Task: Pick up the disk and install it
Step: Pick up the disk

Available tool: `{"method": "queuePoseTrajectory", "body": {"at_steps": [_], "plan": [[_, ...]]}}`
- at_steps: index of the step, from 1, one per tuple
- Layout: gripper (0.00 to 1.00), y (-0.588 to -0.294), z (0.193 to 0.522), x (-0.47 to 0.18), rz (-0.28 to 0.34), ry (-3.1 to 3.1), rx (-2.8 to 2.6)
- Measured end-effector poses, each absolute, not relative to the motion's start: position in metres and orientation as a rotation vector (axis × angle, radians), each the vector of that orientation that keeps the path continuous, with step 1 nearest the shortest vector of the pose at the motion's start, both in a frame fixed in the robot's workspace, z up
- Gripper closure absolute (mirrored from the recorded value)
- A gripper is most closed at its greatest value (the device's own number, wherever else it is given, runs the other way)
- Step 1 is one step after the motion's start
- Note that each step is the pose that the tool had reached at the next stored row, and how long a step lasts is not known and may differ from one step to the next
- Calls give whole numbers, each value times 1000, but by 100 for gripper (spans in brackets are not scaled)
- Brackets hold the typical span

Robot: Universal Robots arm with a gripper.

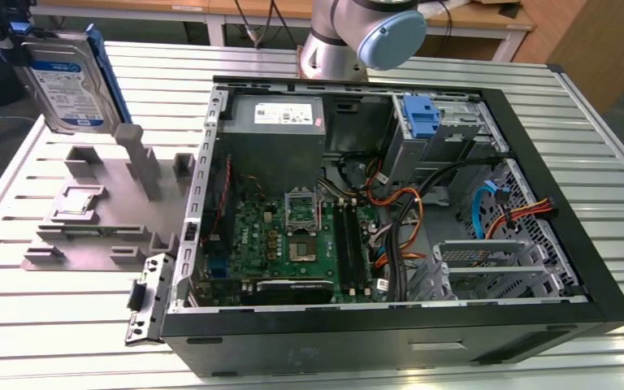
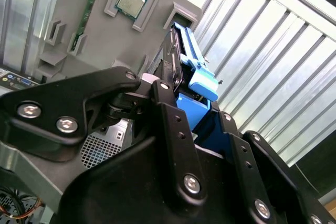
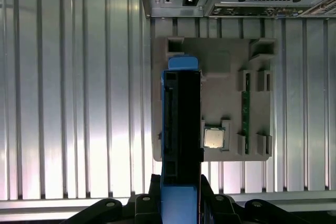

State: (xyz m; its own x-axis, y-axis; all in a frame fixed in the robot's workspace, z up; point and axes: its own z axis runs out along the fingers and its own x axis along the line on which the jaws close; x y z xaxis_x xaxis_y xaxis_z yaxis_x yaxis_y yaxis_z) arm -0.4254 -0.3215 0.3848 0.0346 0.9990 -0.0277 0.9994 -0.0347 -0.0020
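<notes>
The disk (image 1: 68, 77), a silver hard drive with a blue-and-white label and a blue bracket, hangs upright in the air at the exterior view's far left. It is above the grey holder (image 1: 95, 219), clear of its slots. My gripper (image 1: 14, 28) is shut on its upper end. In the first wrist view the disk (image 3: 181, 124) shows edge-on, dark with a blue frame, running out from my gripper (image 3: 181, 203) over the holder (image 3: 231, 77). In the second wrist view the black fingers (image 2: 165, 95) clamp the disk (image 2: 176, 64) by its blue bracket (image 2: 202, 82).
An open computer case (image 1: 600, 268) lies on the slatted metal table (image 1: 30, 341). Inside it are a motherboard (image 1: 290, 244), a grey power supply (image 1: 279, 118), a blue caddy (image 1: 421, 114) and loose cables (image 1: 399, 219). A processor chip (image 1: 79, 199) rests on the holder. The arm's base (image 1: 356, 41) stands behind the case.
</notes>
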Motion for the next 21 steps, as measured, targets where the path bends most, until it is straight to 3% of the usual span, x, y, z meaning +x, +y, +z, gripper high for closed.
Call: {"method": "queuePoseTrajectory", "body": {"at_steps": [21], "plan": [[64, -321, 399, -425, -33, 2170, 2247]]}}
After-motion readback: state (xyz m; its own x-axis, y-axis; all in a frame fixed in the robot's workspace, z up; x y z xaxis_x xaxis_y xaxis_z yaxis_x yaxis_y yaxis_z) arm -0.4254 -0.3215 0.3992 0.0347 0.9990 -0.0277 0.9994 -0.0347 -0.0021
